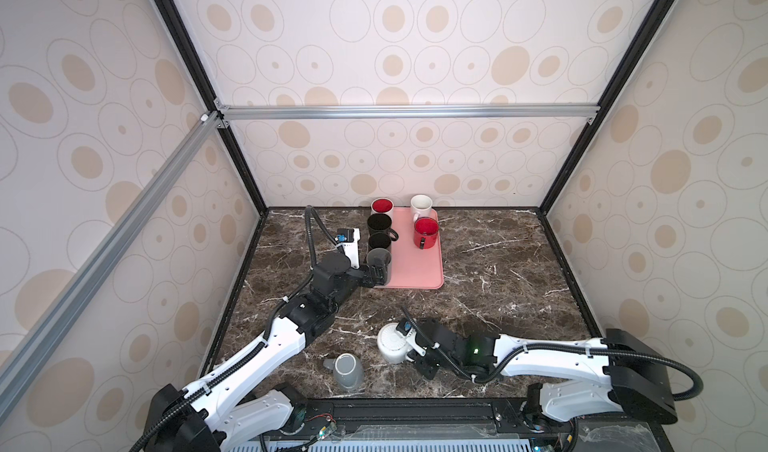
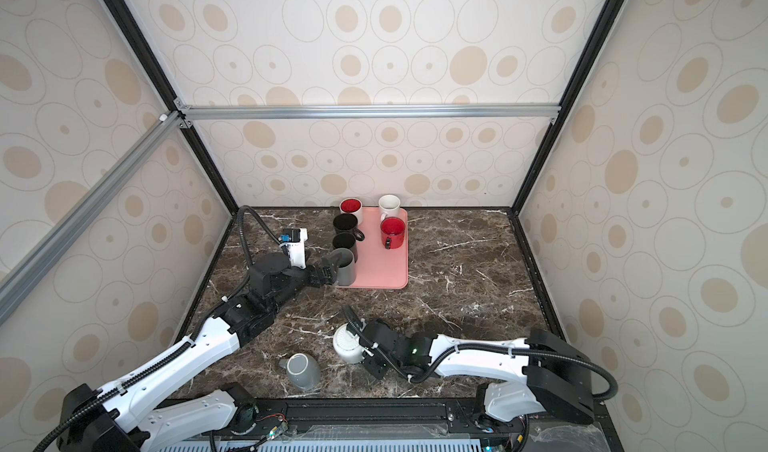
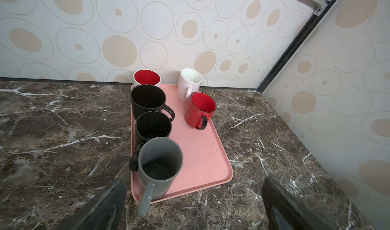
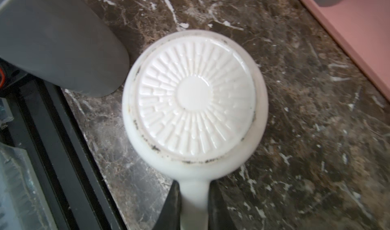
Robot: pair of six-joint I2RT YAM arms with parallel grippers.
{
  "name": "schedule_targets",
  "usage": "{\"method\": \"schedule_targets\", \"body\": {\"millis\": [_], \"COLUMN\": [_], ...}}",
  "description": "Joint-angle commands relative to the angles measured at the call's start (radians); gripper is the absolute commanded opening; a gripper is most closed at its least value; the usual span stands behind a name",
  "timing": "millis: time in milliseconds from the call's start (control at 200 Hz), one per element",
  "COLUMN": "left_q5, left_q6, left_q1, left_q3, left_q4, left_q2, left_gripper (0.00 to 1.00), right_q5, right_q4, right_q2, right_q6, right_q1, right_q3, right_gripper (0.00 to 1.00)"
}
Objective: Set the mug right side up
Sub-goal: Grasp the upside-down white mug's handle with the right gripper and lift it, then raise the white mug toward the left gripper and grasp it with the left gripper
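Table (image 1: 498,271): dark marble top, everything sits on it.
Pink tray (image 1: 419,263): at the far middle, flat on the table.
My left claw (image 3: 194,197): spread wide at the tray's near left corner, holding nothing. The handle of the tray's grey mug (image 3: 159,165) sticks out between my fingers, and I see no contact.
My right claw (image 4: 194,197): low at the front of the table, squeezed tight on the handle of the white mug (image 4: 194,100), one finger on each side.
White mug: on the table near the front edge, well apart from the tray, base up and mouth down. The ribbed underside faces my wrist camera.
Second grey mug (image 1: 348,372): just beside the white mug, nearer the front edge. It looks base up too.
Tray row: two black mugs (image 3: 147,98) and a red mug (image 3: 200,108), all mouths up.
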Motion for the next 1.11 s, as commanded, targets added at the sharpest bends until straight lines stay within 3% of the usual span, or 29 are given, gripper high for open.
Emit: {"method": "schedule_targets", "body": {"millis": [0, 275, 460, 815, 980, 1100], "left_q5": [0.068, 0.249, 0.407, 0.621, 0.662, 0.697], "left_q6": [-0.032, -0.098, -0.168, -0.297, -0.368, -0.421], "left_q1": [0.006, 0.008, 0.009, 0.01, 0.011, 0.009], "left_q3": [-0.016, -0.078, -0.128, -0.226, -0.256, -0.275], "left_q4": [0.089, 0.272, 0.443, 0.849, 1.007, 1.134], "left_q2": [-0.025, -0.007, 0.019, 0.066, 0.091, 0.107], "left_gripper": [0.99, 0.99, 0.96, 0.91, 0.8, 0.79], "right_q5": [0.017, -0.078, -0.108, -0.271, -0.352, -0.408], "right_q4": [0.055, 0.128, 0.269, 0.603, 0.739, 0.819], "right_q2": [-0.112, -0.363, -0.462, -0.44, -0.396, -0.355], "right_q6": [0.036, 0.115, 0.149, 0.162, 0.214, 0.262], "right_q1": [-0.064, -0.305, -0.406, -0.476, -0.483, -0.482], "right_q3": [-0.019, -0.087, -0.067, 0.062, 0.116, 0.144], "right_gripper": [0.0, 0.0, 0.0, 0.0, 0.0, 0.0]}}
